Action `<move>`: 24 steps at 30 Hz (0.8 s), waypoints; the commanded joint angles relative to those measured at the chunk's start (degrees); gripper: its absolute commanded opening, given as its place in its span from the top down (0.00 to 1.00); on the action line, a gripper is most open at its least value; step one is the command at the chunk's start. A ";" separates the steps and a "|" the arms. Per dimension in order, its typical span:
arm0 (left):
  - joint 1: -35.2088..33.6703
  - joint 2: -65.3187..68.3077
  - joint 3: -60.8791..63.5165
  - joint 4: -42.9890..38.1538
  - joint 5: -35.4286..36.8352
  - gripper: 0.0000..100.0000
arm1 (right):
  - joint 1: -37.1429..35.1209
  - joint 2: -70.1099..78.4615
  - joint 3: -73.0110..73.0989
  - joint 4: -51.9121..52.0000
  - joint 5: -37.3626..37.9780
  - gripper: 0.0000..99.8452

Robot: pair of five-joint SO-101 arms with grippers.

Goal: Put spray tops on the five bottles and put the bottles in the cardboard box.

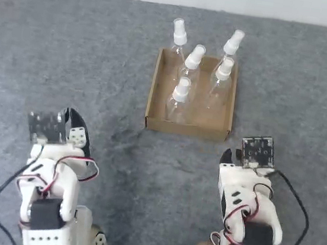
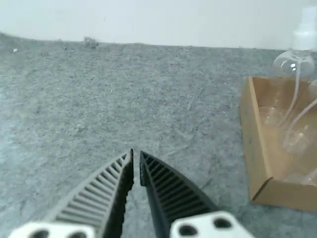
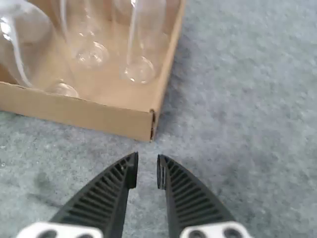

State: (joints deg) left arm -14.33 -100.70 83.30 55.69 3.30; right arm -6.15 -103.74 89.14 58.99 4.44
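The cardboard box (image 1: 155, 91) sits at the middle back of the table, and all the clear bottles with white spray tops stand upright inside it. One bottle (image 1: 179, 97) is at the front, two (image 1: 193, 60) (image 1: 221, 76) in the middle and two (image 1: 178, 38) (image 1: 233, 44) at the back. My left gripper (image 1: 71, 124) (image 2: 136, 159) is shut and empty, high over the carpet to the left of the box (image 2: 257, 148). My right gripper (image 1: 228, 157) (image 3: 147, 166) is shut but for a thin slit, empty, just in front of the box's near right corner (image 3: 151, 121).
Grey carpet (image 1: 118, 57) covers the table, with bare room on both sides of the box and between the two arms. A pale wall (image 2: 148, 20) runs along the far edge. Red and black cables loop beside each arm.
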 commanded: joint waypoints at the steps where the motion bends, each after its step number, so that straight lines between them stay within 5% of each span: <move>1: -0.18 -3.34 2.86 0.44 0.09 0.99 | 0.57 1.45 -0.09 1.45 0.97 0.98; 13: -0.18 -3.87 13.32 -4.48 0.18 0.99 | 6.73 -0.22 7.30 1.80 0.97 0.98; 24: 0.35 -3.87 13.23 7.56 0.18 0.99 | 10.86 0.31 7.30 1.89 0.97 0.98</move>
State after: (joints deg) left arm -14.24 -103.16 96.92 58.07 3.30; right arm 3.87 -103.21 95.03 60.57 4.70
